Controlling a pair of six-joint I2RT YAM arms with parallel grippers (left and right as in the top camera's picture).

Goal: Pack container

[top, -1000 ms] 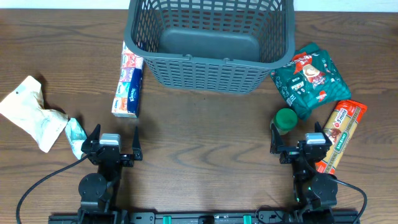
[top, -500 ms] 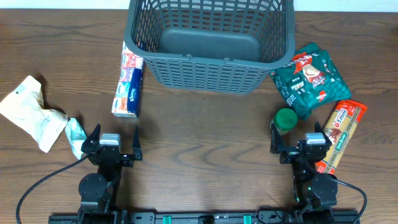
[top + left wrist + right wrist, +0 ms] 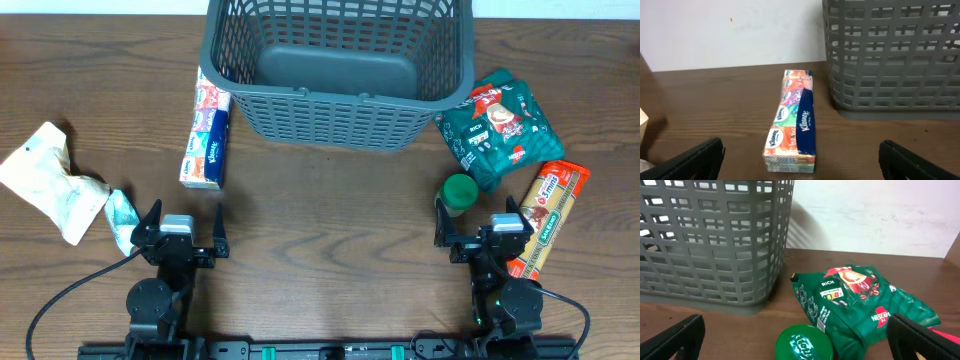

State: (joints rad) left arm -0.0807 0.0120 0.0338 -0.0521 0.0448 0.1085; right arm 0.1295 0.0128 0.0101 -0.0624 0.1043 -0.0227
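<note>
Two pairs of fingers hover above the near edge of the desk (image 3: 330, 220), both spread wide and gripping nothing. The left fingers (image 3: 690, 160) touch no object. A tissue pack (image 3: 205, 138) lies lengthwise straight ahead of them, apart from the tips, and its far end is just beside the left front corner of the basket (image 3: 340, 100). A small teal packet (image 3: 120, 215) lies just beside the outer left finger, next to a crumpled white bag (image 3: 45, 180) further left.

The right fingers (image 3: 675, 335) are parted about as widely. A green lid (image 3: 460, 190) stands just ahead of the inner one; whether they touch cannot be told. Beyond the lid lies a green pouch (image 3: 498, 128), close to the basket's right front corner. A pasta packet (image 3: 545, 215) lies slanted along the outer side of the right arm.

The basket stands at the far middle of the desk, upright, with its grey bottom in plain view and bare wood between it and both arms.
</note>
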